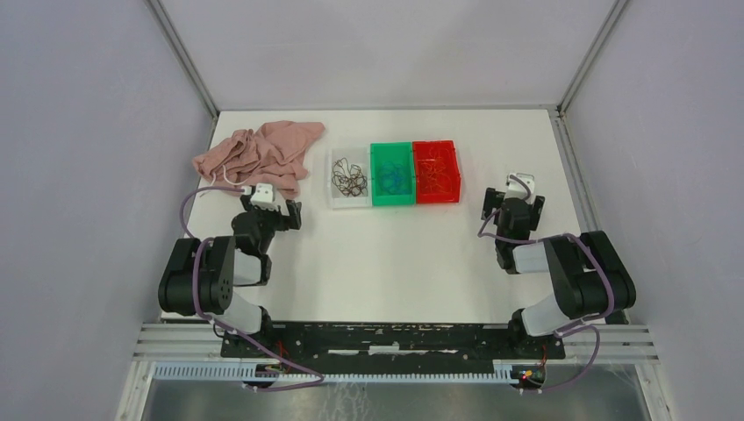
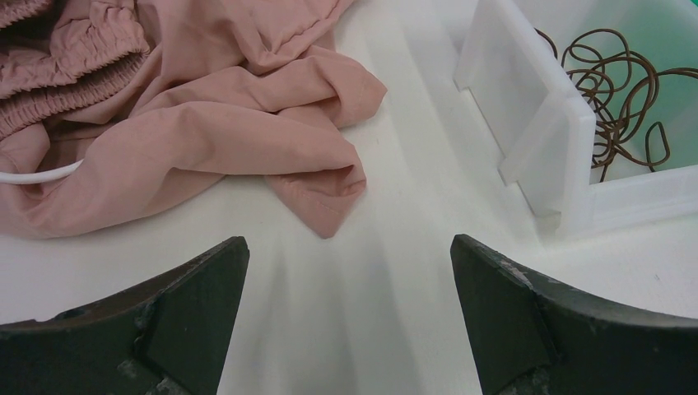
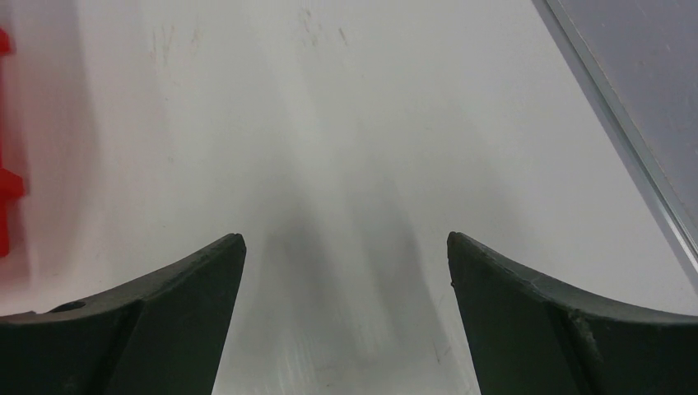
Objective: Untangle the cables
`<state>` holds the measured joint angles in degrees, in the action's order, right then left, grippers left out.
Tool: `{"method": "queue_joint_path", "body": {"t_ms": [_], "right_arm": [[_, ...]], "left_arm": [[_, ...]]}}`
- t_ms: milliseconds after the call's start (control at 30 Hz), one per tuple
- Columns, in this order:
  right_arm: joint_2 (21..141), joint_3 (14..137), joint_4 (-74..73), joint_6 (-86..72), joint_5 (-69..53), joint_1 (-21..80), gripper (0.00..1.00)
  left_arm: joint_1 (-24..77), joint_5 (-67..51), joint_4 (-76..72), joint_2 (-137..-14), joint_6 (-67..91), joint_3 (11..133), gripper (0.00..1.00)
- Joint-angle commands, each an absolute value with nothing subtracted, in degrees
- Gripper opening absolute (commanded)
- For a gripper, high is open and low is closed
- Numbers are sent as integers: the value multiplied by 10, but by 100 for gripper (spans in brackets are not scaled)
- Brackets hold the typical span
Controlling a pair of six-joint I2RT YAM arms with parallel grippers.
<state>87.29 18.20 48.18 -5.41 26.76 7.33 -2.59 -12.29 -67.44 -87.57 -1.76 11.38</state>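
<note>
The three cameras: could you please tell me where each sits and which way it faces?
Top external: high behind the robot, looking down on the table; the left arm, right arm, left gripper and right gripper show.
Left wrist: on that wrist, facing the pink cloth and white bin of brown cables; its open fingers show.
Right wrist: on that wrist, facing the table by the red bin; its open fingers show.
Shared: top and left wrist share the cloth and white bin.

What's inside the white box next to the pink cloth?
A loose tangle of curly brown wires lies in the white bin. From the left wrist, its near wall hides part of the floor.
</note>
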Motion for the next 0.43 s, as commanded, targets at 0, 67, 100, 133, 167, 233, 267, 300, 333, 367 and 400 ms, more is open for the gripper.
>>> {"method": "queue_joint_path", "body": {"t_ms": [0, 67, 100, 133, 167, 233, 267, 300, 333, 367, 400], "right_arm": [[866, 198, 518, -40, 242, 71, 99], [867, 198, 519, -39, 240, 71, 99], [867, 199, 518, -39, 241, 71, 99], [867, 199, 518, -39, 240, 71, 99], [867, 198, 518, -39, 240, 71, 99], [867, 199, 518, -39, 240, 71, 99], [867, 198, 518, -39, 240, 71, 99], [867, 198, 519, -39, 240, 71, 99], [867, 199, 519, -39, 240, 71, 99], [867, 199, 519, -39, 240, 71, 99], [867, 199, 519, -39, 241, 71, 99]], "left_arm": [[-25, -110, -696, -869, -8, 121, 99], [-24, -110, -697, -869, -7, 121, 99], [-25, -110, -697, -869, -8, 121, 99], [-24, -110, -698, -869, -7, 121, 99], [-25, -110, -697, -869, -8, 121, 99], [-25, -110, -696, -869, -7, 122, 99], [-25, -110, -697, -869, -7, 122, 99], [-25, -110, -697, -869, -7, 122, 99], [-25, -110, -696, -868, -8, 123, 99], [-25, -110, -695, -870, -8, 123, 99], [-25, -110, -695, -870, -8, 123, 99]]}}
